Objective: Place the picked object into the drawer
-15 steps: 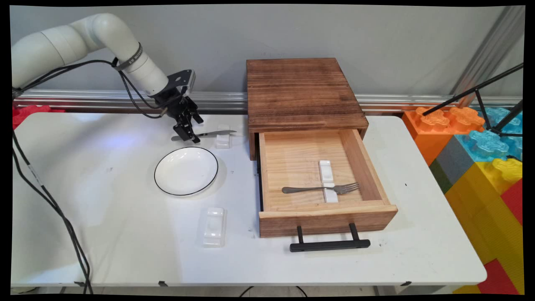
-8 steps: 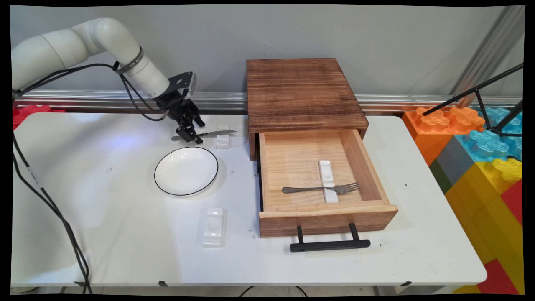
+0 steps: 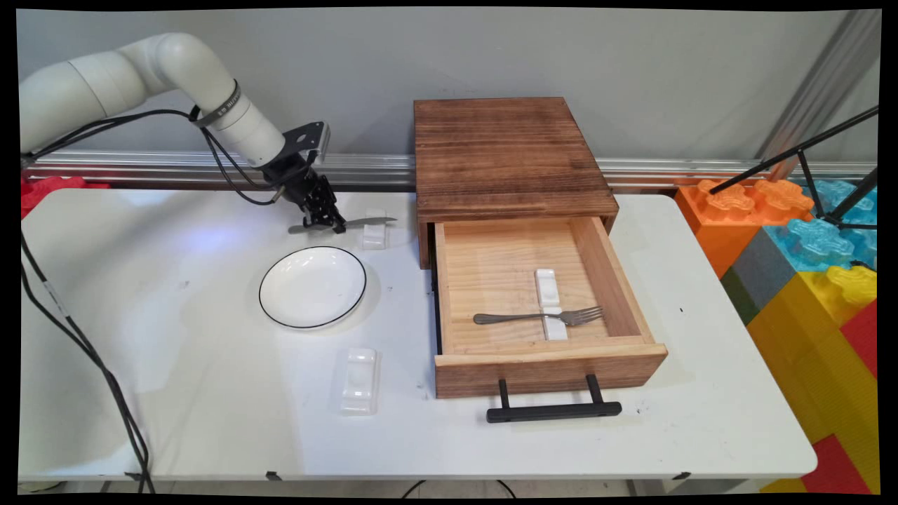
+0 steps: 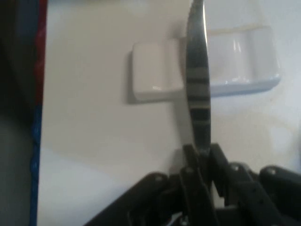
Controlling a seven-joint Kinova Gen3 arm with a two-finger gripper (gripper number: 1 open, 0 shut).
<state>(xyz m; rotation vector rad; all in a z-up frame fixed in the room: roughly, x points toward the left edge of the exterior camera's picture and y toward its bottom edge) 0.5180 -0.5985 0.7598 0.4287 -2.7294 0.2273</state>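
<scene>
Between the tool's [image 4: 201,157] closed fingers we see the knife [image 4: 197,80] clamped, blade across the white rest [image 4: 155,77] just ahead.

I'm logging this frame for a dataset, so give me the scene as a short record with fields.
gripper: gripper shut on the knife, at its handle
knife: blade lies across a white rest
near: white plate, spare rest
drawer: drawer open, fork on a rest inside
surface: white table
</scene>
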